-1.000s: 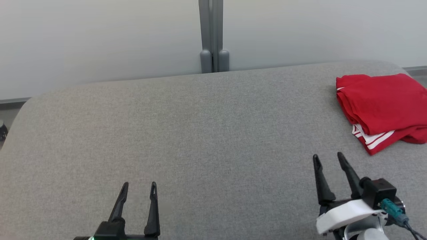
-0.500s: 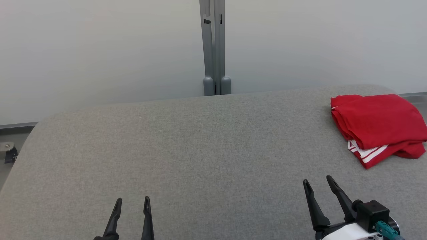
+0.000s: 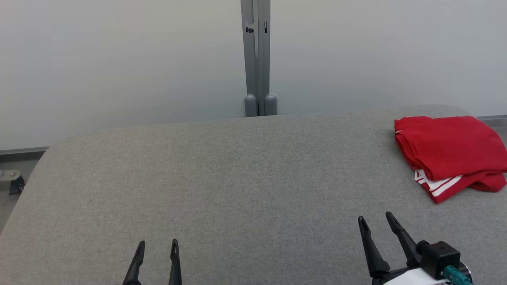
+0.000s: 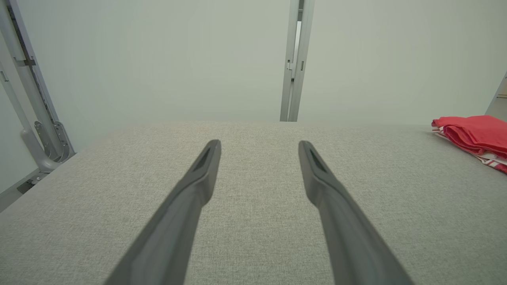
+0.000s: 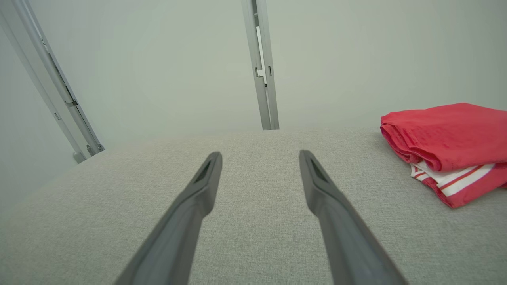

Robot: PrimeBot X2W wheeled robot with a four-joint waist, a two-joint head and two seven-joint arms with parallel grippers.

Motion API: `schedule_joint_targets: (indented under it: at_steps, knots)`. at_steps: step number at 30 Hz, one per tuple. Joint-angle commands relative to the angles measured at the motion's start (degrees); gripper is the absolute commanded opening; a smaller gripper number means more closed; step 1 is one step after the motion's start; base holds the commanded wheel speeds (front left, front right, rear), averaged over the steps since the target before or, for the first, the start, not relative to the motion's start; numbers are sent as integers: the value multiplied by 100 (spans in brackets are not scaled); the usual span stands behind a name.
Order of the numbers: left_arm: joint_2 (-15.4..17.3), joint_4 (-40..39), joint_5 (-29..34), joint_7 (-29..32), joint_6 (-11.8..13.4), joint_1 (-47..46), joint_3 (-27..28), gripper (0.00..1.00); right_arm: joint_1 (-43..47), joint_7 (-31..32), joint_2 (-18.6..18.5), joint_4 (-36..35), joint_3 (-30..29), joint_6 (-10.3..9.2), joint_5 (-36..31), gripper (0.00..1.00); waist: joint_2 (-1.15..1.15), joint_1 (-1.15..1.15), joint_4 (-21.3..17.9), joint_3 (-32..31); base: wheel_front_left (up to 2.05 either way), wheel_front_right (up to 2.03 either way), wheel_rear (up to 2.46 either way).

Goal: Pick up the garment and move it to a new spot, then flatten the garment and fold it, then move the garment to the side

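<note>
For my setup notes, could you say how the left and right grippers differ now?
The right gripper sits near the folded red garment; the left gripper is far from it. The right gripper's fingers lean left; the left gripper's point nearly straight ahead. Both are open and empty.

The left gripper (image 3: pixel 158 241) is hovering, fingers spread, pointing forward. The right gripper (image 3: pixel 374 215) is hovering open, fingers tilting slightly leftward.
</note>
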Motion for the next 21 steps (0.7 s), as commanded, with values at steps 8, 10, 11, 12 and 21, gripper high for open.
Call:
schedule_joint_targets:
  at_steps: [8, 10, 11, 12, 21]
  knots:
    - [7, 27, 79, -17, -62, 54, 17, 100, 63, -16, 45, 44, -31, -1, 3, 100, 0, 0, 19, 1, 0, 0, 0]
    - [7, 37, 81, -17, -68, 58, 9, 100, 68, -16, 52, 45, -31, -1, 2, 100, 0, 0, 25, 3, 0, 0, 0]
    - [7, 41, 76, -17, -73, 60, 6, 100, 71, -16, 57, 46, -28, -1, 4, 100, 0, 0, 28, 4, 0, 0, 0]
    - [7, 46, 80, -17, -72, 65, 4, 100, 75, -16, 62, 52, -20, -1, 8, 100, 0, 0, 29, 5, 0, 0, 0]
    - [0, 242, 20, 34, -63, 15, -6, 0, 88, 12, 82, 204, -10, 1, 28, 0, 0, 0, 44, 25, 0, 0, 0]
